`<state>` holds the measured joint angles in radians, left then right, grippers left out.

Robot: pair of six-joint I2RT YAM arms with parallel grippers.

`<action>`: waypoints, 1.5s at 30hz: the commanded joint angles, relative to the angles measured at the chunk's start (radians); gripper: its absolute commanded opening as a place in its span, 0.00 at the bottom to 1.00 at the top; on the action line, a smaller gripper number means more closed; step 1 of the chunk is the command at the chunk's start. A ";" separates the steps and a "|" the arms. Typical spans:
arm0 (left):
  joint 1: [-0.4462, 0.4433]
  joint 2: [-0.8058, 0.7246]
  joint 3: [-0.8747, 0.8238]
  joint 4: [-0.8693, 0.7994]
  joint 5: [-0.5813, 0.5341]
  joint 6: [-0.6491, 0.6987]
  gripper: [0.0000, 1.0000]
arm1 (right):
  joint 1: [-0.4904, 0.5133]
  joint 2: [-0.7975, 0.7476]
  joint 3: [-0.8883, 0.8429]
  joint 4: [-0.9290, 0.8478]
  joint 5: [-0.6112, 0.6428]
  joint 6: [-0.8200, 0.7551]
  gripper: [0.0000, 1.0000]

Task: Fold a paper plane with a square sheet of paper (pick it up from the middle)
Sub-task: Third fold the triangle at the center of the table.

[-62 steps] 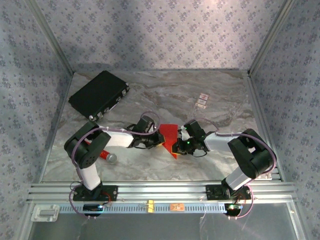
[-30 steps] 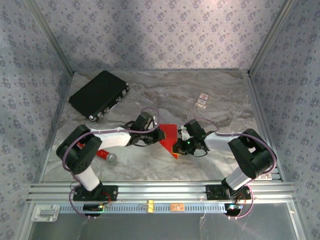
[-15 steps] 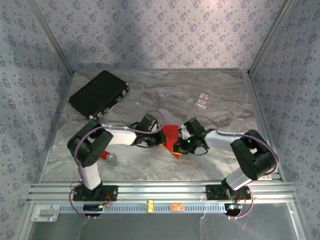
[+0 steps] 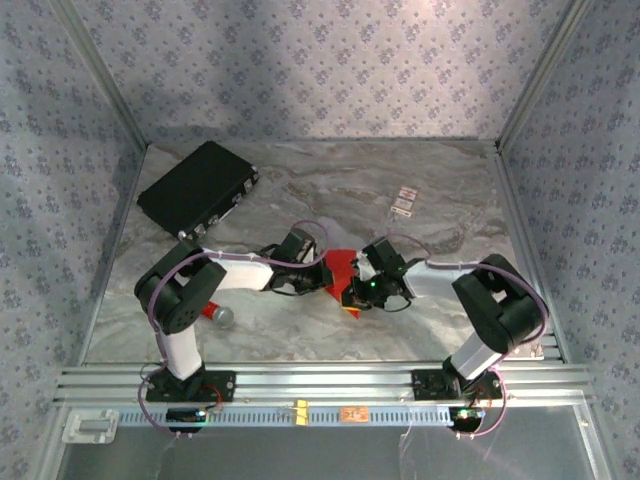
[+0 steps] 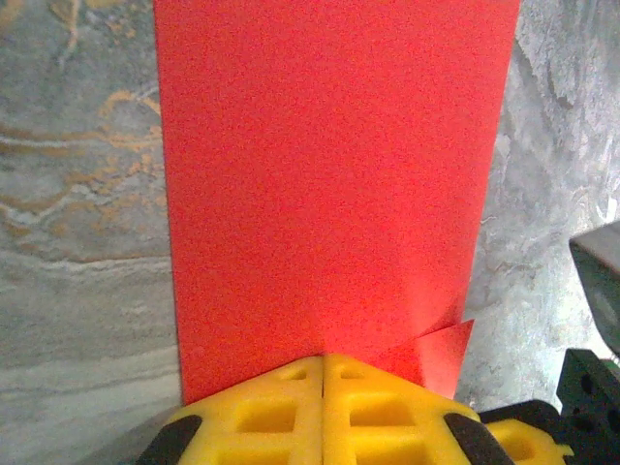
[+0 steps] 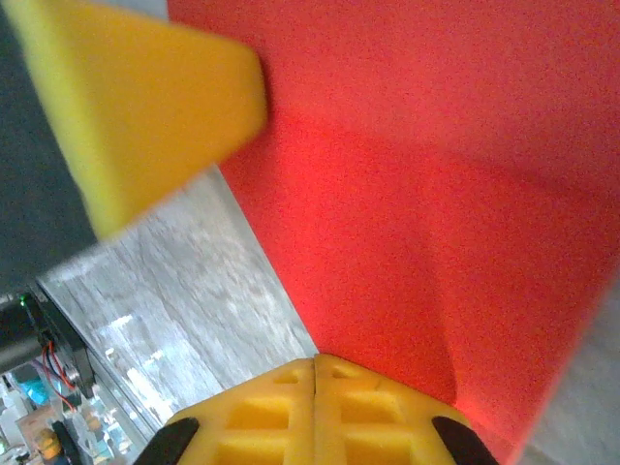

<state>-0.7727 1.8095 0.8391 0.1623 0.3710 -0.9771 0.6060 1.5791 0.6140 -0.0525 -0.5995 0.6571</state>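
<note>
The square sheet of paper point(image 4: 341, 267), bright red and creased narrower, sits at the table's middle between my two grippers. In the left wrist view the paper point(image 5: 329, 184) runs as a long strip away from my left gripper point(image 5: 323, 360), whose yellow fingertips are pressed together on its near edge; a small flap point(image 5: 448, 351) sticks out at the right. My right gripper point(image 6: 315, 362) is shut on the paper point(image 6: 436, 174) from the opposite side, and the sheet bends upward beyond its tips. From above, the left gripper point(image 4: 325, 273) and right gripper point(image 4: 356, 291) nearly meet.
A black case point(image 4: 197, 188) lies at the back left. A small red cylinder with grey end point(image 4: 215, 314) rests beside the left arm. Two small labels point(image 4: 404, 201) lie at the back right. Patterned walls enclose the marble table point(image 4: 450, 330).
My left gripper has closed its fingers onto the paper's left edge. The right gripper has shifted slightly left, and the paper looks narrower and more bunched between the two.
</note>
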 commanded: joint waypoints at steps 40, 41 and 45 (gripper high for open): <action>-0.119 -0.191 -0.095 -0.036 -0.299 -0.168 0.42 | -0.203 -0.230 -0.053 -0.112 0.036 -0.111 0.37; -0.106 -0.193 -0.096 -0.031 -0.280 -0.161 0.42 | -0.201 -0.215 -0.046 -0.100 0.026 -0.109 0.36; -0.066 -0.199 -0.114 -0.005 -0.228 -0.148 0.42 | -0.192 -0.164 -0.020 -0.082 0.017 -0.111 0.33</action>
<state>-0.8604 1.6314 0.7452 0.1600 0.1051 -1.1557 0.4061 1.3895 0.5594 -0.1600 -0.5560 0.5594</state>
